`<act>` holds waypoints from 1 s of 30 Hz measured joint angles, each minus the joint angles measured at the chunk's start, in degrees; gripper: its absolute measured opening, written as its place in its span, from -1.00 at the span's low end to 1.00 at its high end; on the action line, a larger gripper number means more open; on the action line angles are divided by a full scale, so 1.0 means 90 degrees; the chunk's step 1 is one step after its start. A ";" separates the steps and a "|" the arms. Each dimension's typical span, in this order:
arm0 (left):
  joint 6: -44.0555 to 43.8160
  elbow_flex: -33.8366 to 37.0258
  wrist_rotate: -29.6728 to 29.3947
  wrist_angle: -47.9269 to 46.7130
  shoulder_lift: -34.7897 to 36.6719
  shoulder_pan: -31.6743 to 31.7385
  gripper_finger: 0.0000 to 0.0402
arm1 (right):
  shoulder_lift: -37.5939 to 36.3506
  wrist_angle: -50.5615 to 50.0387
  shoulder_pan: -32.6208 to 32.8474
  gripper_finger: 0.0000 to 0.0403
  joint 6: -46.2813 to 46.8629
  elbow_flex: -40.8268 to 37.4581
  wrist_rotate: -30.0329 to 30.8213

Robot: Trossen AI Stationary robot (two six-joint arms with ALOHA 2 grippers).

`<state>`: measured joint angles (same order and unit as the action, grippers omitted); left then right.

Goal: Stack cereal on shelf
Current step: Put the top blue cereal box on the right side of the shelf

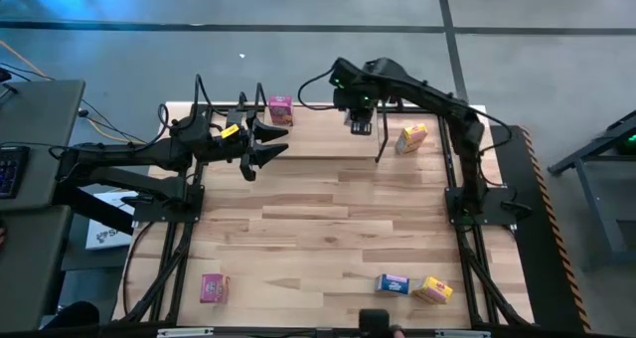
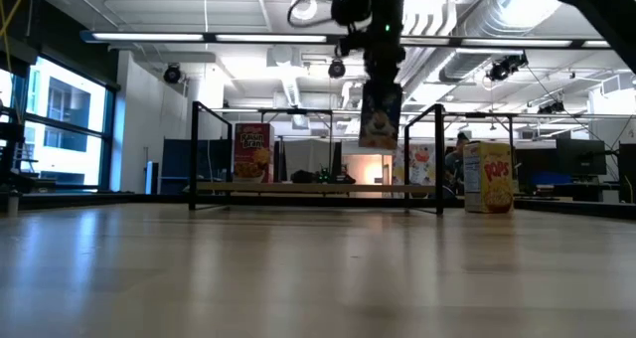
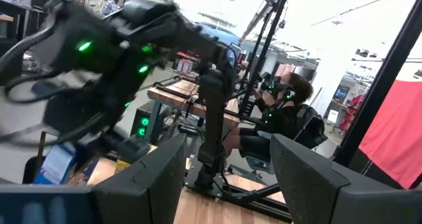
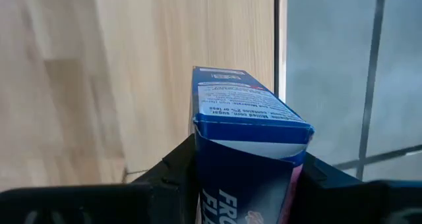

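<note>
- We've got a blue cereal box pinched in the right tool, hanging in the air over the shelf at the far edge of the worktop.
- A pink box stands on the shelf, and a yellow one just off its right end.
- Left tool hovers near the shelf's left end, fingers spread, holding nothing.
- Pink, blue and yellow boxes lie along the near edge.
</note>
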<state>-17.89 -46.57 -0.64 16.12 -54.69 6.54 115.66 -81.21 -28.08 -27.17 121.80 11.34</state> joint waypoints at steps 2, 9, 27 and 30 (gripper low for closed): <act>0.0001 0.0000 0.0000 0.0000 -0.0001 -0.0001 0.04 | 0.0163 -0.0044 -0.0081 -0.37 -0.0153 -0.0005 0.0021; 0.0002 0.0000 0.0000 0.0000 0.0002 -0.0002 0.04 | 0.0483 -0.0051 -0.0344 -0.37 -0.0514 -0.0090 0.0074; 0.0002 0.0000 0.0000 0.0000 -0.0001 -0.0001 0.04 | 0.0796 0.0145 -0.0643 -0.37 -0.0921 -0.0097 0.0057; 0.0004 0.0000 0.0000 0.0000 -0.0001 0.0000 0.04 | 0.0794 0.0170 -0.0645 -0.37 -0.0933 -0.0097 0.0022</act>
<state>-17.85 -46.57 -0.64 16.12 -54.70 6.54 122.80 -79.68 -33.89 -35.57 120.92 11.54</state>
